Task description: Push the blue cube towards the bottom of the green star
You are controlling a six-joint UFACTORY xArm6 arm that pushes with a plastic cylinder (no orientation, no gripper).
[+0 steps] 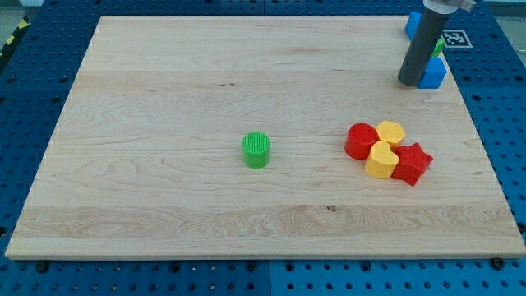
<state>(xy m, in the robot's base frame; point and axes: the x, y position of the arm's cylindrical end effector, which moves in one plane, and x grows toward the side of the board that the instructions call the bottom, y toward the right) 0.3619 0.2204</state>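
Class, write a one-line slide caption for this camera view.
Rod with my tip touching a blue block at the board's top right; green cylinder mid-board, red and yellow blocks clustered right.

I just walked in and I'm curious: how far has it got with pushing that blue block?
Done: little that shows. In hand: my tip sits against the blue cube at the board's top right. Left: the push itself; only a sliver of green, perhaps the green star, shows behind the rod.
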